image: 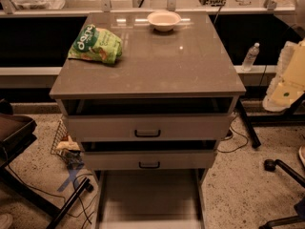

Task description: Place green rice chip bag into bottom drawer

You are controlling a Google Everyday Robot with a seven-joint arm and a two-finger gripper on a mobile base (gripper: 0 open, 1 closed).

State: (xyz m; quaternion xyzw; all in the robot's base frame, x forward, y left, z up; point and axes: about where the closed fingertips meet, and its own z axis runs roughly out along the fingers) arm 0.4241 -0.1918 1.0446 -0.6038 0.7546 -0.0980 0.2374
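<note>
Your green rice chip bag [95, 44] lies on the tabletop [157, 66], bottom drawer [150, 194] open; unclear whether the end effector is in view, grip untellable.

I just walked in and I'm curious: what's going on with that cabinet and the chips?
The green rice chip bag isn't being held right now; it lies on the cabinet top, near its back left corner, and a white bowl sits at the back edge. The bottom drawer is pulled out, but the bag is not in it yet. It's unclear whether the robot's tool is in view, and its grip can't be told.
</note>
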